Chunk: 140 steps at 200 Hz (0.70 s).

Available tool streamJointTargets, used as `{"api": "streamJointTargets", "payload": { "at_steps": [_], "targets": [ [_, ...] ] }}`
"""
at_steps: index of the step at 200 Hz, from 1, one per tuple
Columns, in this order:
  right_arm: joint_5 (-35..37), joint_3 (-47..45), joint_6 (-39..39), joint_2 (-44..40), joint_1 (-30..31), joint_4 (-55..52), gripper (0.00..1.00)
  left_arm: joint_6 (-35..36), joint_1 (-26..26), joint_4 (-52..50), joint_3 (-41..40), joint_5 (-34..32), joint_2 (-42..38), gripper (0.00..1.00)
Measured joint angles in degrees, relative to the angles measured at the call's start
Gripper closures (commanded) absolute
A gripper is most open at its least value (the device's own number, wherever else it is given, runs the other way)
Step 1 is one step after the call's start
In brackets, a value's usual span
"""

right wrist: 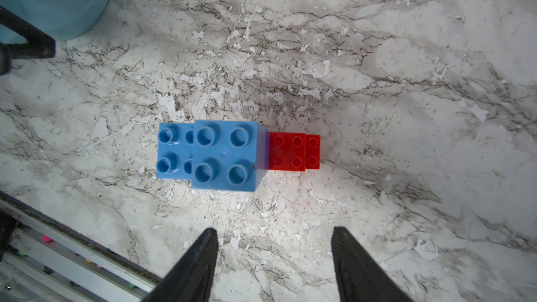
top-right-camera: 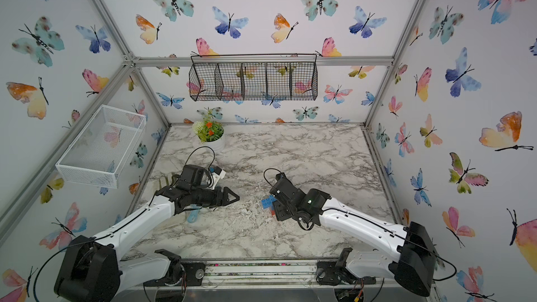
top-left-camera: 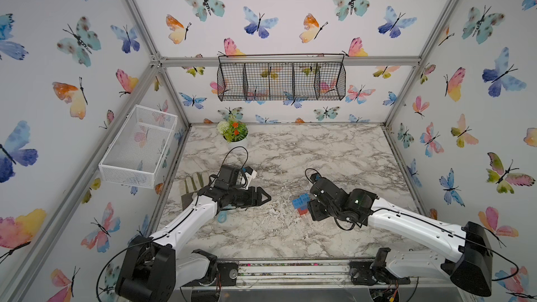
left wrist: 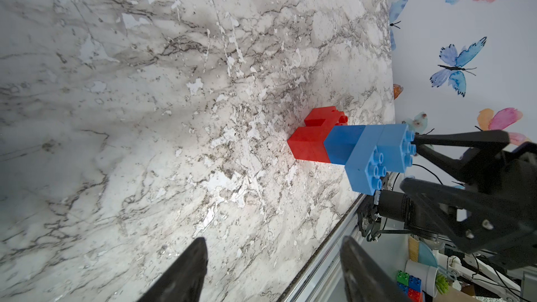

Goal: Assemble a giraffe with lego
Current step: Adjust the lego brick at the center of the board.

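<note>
Well in front of the white pot of orange and white flowers (top-left-camera: pixel 234 133), toward the robot's right, the giraffe (right wrist: pixel 220 155) of chunky red and blue studded plastic bricks stands upright on the grey-veined marble tabletop (right wrist: pixel 406 53). It has red legs and body below and a stepped blue neck and head above, and it looks finished.

The right gripper (right wrist: pixel 273 230) hangs just over the head with its fingers apart, holding nothing. The left gripper (left wrist: pixel 273 239), in front of the pot and slightly to the robot's right of it, points at the figure, also spread and empty.

The figure is probably light and rigid, with smooth, rather slippery walls. The overhanging head likely makes it top-heavy, and pulling there could pop the stud joints. A grip across the flat sides of the red body seems safest.
</note>
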Motion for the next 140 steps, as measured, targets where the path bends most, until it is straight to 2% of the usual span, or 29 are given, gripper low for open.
{"api": "streamJointTargets", "payload": {
  "at_steps": [59,108,140],
  "targets": [
    [-1.22,-13.46,-2.38,-5.95,0.02,16.48,0.36,0.00,0.00,0.00,0.00,-0.24,0.00,0.28],
    [-1.16,-21.53,-4.31,-6.16,0.07,28.50,0.37,0.00,0.00,0.00,0.00,-0.35,0.00,0.28],
    [-1.09,-23.34,-5.62,-5.44,0.44,34.71,0.38,0.02,-0.02,0.00,0.00,-0.35,0.00,0.28]
  ]
}}
